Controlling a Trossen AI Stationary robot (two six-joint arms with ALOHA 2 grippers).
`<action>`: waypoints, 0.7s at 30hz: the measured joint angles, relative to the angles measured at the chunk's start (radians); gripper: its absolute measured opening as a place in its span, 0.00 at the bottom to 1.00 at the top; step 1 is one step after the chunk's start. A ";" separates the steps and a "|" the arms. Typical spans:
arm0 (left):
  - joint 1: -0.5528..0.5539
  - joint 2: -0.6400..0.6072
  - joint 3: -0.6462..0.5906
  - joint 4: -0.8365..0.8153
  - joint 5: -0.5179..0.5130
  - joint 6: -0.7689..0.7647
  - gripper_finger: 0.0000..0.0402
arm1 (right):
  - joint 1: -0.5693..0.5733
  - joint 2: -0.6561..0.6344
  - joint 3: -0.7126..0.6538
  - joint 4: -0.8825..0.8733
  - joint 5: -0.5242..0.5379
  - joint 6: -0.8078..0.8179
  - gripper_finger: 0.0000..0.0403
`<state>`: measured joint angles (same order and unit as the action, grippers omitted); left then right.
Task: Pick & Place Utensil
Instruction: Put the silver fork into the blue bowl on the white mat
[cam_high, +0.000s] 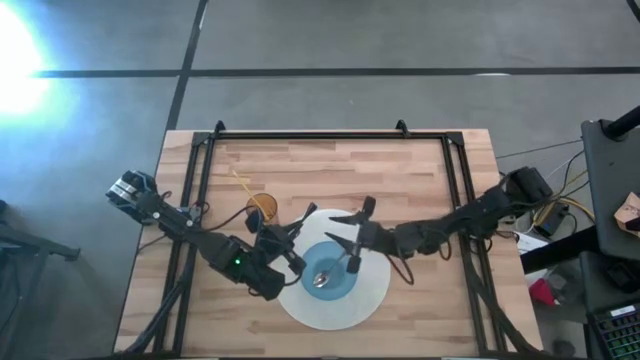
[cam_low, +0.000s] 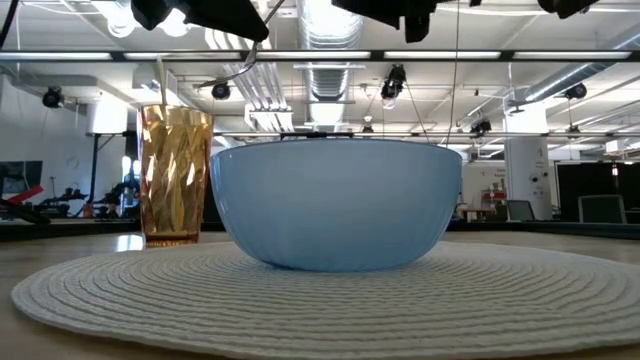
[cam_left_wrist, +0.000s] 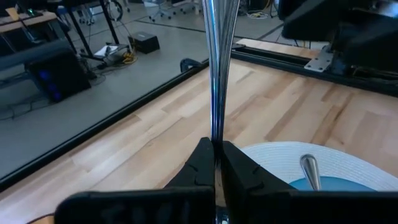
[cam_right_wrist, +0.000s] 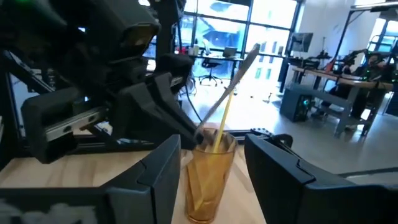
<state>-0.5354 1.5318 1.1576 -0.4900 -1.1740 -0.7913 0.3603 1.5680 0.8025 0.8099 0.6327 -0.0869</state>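
My left gripper (cam_high: 286, 246) hovers beside the blue bowl (cam_high: 328, 276) and is shut on a shiny metal utensil (cam_left_wrist: 216, 74). The bowl stands on a round white placemat (cam_high: 375, 290). A second metal utensil (cam_left_wrist: 309, 168) lies inside it. An amber glass (cam_high: 262, 208) stands upright near the mat's far left rim, with a yellow stick (cam_right_wrist: 222, 118) leaning in it. My right gripper (cam_high: 343, 233) is open above the bowl's far side, and in its wrist view (cam_right_wrist: 214, 186) it faces the glass (cam_right_wrist: 208, 177). The low view shows the bowl (cam_low: 335, 205) and the glass (cam_low: 175, 175), with both arms above them. My left gripper pinches the metal utensil's thin handle (cam_left_wrist: 215, 134) between its two fingers (cam_left_wrist: 200, 163). The utensil stands up from the fingertips, across the fingers rather than along them. The utensil is lifted clear of the table; its end behind the fingers is hidden by the gripper.
A black frame (cam_high: 330, 135) runs along the table's far edge and down both sides. Bare wood lies beyond the mat toward the far edge (cam_high: 330, 165). Cables and equipment sit off the table's right side (cam_high: 560, 215).
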 joint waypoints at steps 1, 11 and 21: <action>0.001 0.000 0.000 0.000 -0.005 0.004 0.01 | 0.000 0.013 0.011 0.002 0.000 -0.003 0.42; 0.004 0.000 0.000 0.000 -0.015 0.028 0.01 | -0.017 0.140 0.147 0.013 0.076 -0.027 0.39; 0.004 0.000 -0.001 -0.007 -0.014 0.041 0.01 | -0.051 0.166 0.203 0.011 0.078 -0.016 0.39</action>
<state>-0.5316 1.5318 1.1568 -0.4973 -1.1885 -0.7507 0.3095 1.7344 1.0051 0.8205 0.7109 -0.1024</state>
